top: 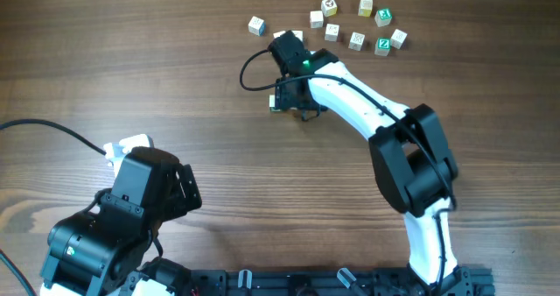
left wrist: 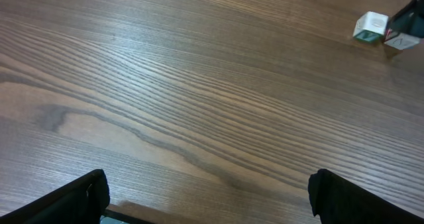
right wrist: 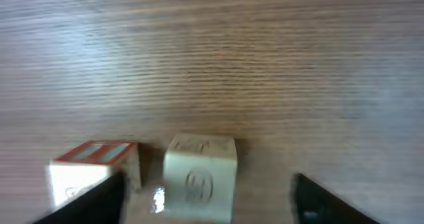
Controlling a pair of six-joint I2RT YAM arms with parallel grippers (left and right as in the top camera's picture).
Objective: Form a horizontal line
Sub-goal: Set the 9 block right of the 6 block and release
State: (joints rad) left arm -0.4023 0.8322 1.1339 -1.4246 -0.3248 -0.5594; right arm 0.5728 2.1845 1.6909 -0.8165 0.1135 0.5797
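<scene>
Starting left: left tool [left wrist: 212,207], spread wide above the desk [left wrist: 199,91], holding nothing. Next, right to mid-desk: the horizontal line [left wrist: 370,26], tucked right under the right tool [right wrist: 207,207], showing only two cubes (a third too hidden to make out). Close up: red-topped cube [right wrist: 93,168] just beside pale cube [right wrist: 199,174], thin gap between. Right tool spread too, straddling the pale cube, not pinching it. Farther right, up by the far edge: loose cubes [top: 356,39], scattered, well apart from the line.
</scene>
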